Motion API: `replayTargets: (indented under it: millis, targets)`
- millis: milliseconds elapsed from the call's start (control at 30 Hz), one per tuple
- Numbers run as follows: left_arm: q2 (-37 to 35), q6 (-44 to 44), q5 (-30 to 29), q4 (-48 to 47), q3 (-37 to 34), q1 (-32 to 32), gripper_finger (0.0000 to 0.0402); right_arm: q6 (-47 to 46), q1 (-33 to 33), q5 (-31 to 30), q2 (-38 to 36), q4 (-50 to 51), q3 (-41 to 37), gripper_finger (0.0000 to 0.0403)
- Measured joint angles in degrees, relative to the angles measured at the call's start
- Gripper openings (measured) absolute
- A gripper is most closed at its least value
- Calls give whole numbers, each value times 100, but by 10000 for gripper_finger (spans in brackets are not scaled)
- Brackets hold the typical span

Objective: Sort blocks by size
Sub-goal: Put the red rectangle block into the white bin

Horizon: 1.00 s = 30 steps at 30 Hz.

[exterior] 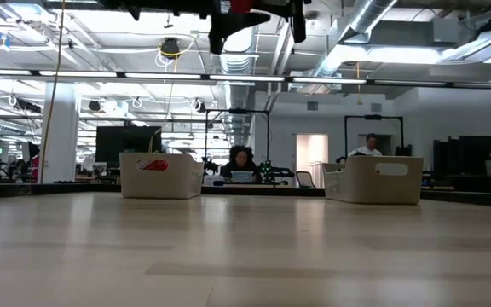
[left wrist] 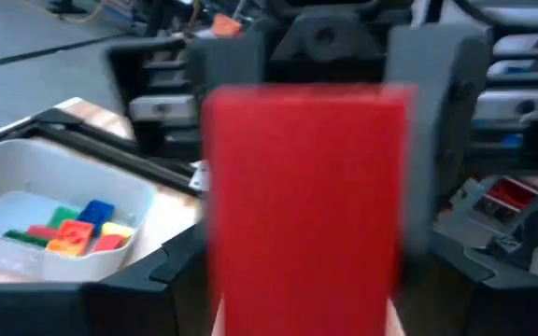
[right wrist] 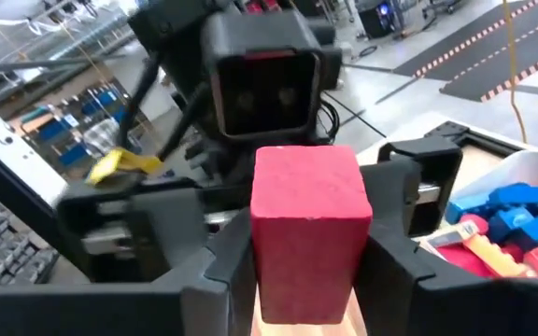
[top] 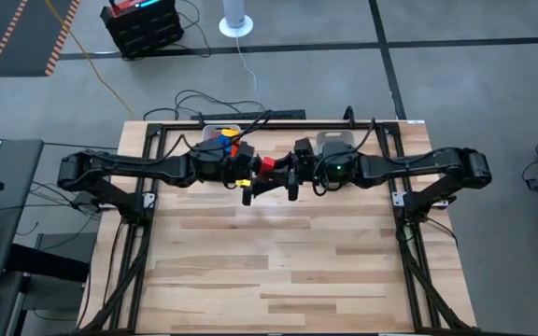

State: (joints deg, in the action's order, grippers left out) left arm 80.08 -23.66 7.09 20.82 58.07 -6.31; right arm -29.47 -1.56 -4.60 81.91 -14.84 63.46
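A red block hangs high above the table's middle, between my two grippers, which meet tip to tip. My left gripper comes from the table's left and my right gripper from its right; both point level and only my right one is shut on the block. In the left wrist view the red block fills the space between my left gripper's fingers. In the right wrist view the red block stands between my right gripper's fingers. More blocks lie in two bins at the far edge. My left gripper has the red block's two side faces between its two open fingers, coming level from the table's left. The block is lifted clear of the table. My right gripper stands just behind it. My right gripper pinches the block's two opposite side faces between its fingers, level from the table's right. The block's end face is turned toward this wrist and it is clear of the table. My left gripper's fingers show at the block's far end.
The left bin holds mostly blue blocks with red and tan ones. The right bin holds small green, blue, orange, yellow and red blocks. Bare wood runs from below the grippers to the near edge.
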Motion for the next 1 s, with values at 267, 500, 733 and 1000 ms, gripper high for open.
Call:
replayTargets:
  millis: [267, 500, 733, 1000]
  targets:
    - [74, 46, 33, -132, 167, -8, 186, 15, 41, 0, -6, 31, 0, 163]
    - [67, 18, 53, -350, 178, -9, 110, 17, 26, 9, -4, 109, 0, 197]
    - [43, -58, -9, -444, 182, -99, 110, -4, -224, 44, -343, 782, -4, 248]
    - [-184, -31, 19, -1313, 182, -441, 110, -14, -569, 35, -1427, 2478, -4, 255]
